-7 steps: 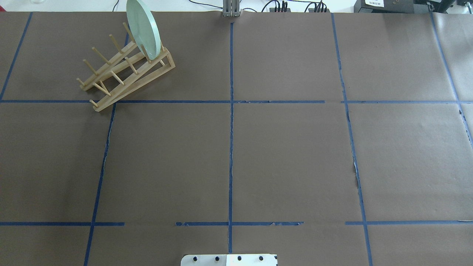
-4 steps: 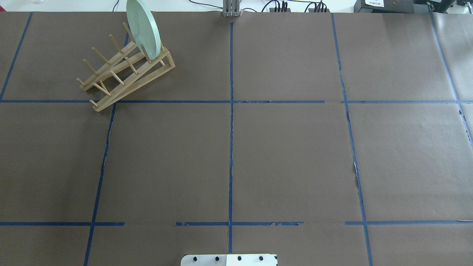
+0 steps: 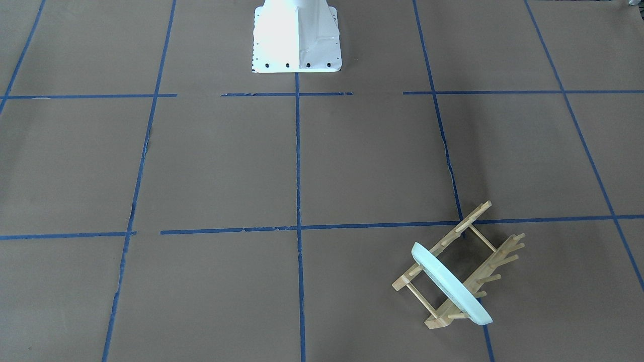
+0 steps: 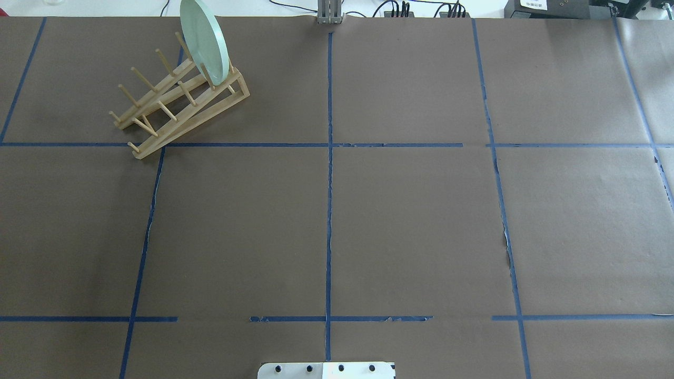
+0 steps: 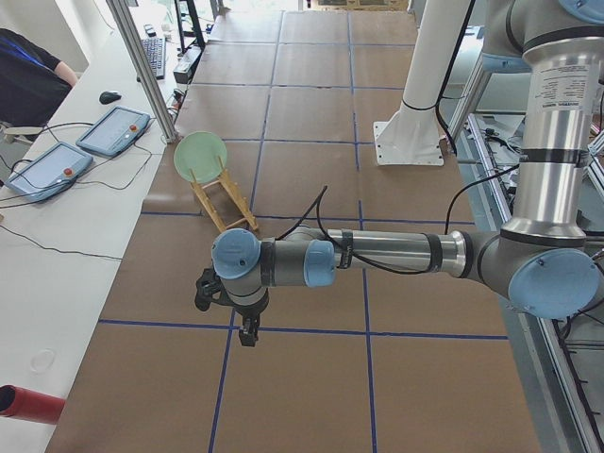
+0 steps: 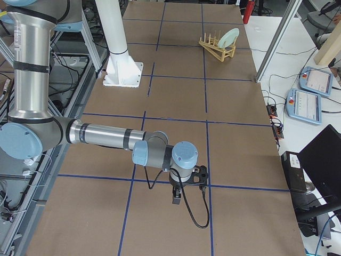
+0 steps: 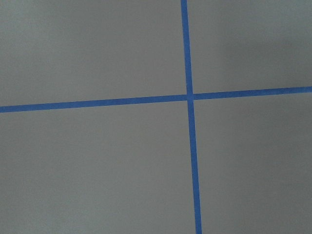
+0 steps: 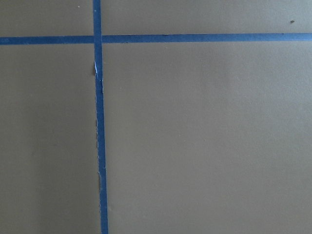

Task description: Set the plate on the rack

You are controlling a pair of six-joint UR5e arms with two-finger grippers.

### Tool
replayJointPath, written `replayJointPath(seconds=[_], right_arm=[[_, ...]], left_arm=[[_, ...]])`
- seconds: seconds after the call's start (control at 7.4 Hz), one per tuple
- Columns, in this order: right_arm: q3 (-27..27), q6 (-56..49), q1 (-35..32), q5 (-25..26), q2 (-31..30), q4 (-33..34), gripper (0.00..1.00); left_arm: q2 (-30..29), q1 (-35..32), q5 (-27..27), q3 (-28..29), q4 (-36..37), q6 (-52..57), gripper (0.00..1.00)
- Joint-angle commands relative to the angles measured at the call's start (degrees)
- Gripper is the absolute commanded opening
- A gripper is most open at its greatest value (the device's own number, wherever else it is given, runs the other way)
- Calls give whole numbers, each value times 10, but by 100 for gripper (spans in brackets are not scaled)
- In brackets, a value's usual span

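The worktop (image 4: 410,221) carries the rack (image 4: 158,139). The left arm (image 5: 396,253) and the right arm (image 6: 106,134) each extend level above the worktop, both well apart from the rack. The plate (image 4: 202,39) stands on edge between the pegs at the rack's raised end, leaning slightly. The left gripper (image 5: 247,332) and the right gripper (image 6: 176,197) point down, well apart from the rack. Jaw opening of either gripper: cannot be determined from these views.
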State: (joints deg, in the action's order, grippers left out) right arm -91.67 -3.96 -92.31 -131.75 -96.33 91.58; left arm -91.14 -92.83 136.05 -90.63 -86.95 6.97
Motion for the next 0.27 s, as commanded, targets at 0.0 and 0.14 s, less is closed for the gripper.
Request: replayJointPath(seconds=[0.0,0.14], right_arm=[[0,0,0,0,0,0,100],[0,0,0,0,0,0,100]], left_arm=[[0,1,0,-1,0,0,100],[0,1,0,0,0,1,100]])
